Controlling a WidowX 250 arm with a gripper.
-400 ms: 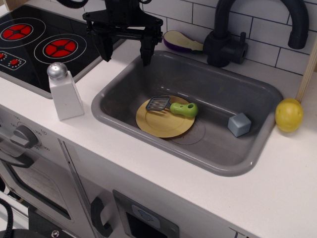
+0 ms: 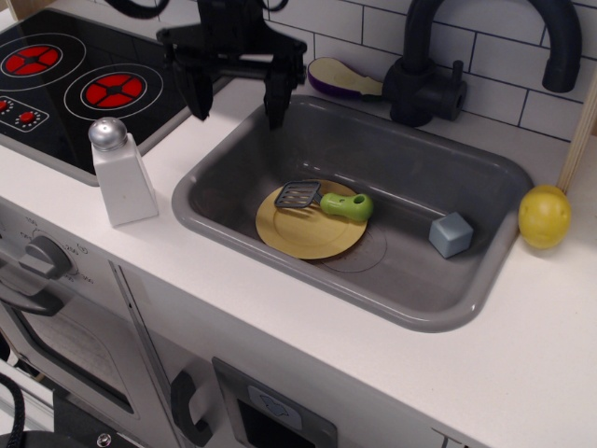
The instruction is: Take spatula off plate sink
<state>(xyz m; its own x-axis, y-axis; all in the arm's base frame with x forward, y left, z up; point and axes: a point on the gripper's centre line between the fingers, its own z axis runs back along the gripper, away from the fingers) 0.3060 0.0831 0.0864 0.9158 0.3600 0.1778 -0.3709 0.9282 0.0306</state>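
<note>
The spatula [image 2: 325, 201] has a dark grey slotted blade and a lime-green handle. It lies flat on the mustard-yellow plate [image 2: 303, 235], blade to the left, handle pointing right over the plate's rim. The plate rests on the floor of the grey sink [image 2: 224, 166], left of the middle. My black gripper [image 2: 237, 105] hangs open and empty above the sink's back left corner, well above and behind the spatula. Its two fingers [image 2: 276, 105] point down, wide apart.
A pale blue-grey cube [image 2: 451, 234] sits in the sink at the right. A yellow lemon [image 2: 545, 217] lies on the counter right of the sink. A white salt shaker [image 2: 119, 172] stands to the left, the stove [image 2: 65, 84] behind it. A black faucet [image 2: 438, 65] and an eggplant [image 2: 340, 78] are behind the sink.
The gripper has hardly moved. The spatula, plate and cube have not moved.
</note>
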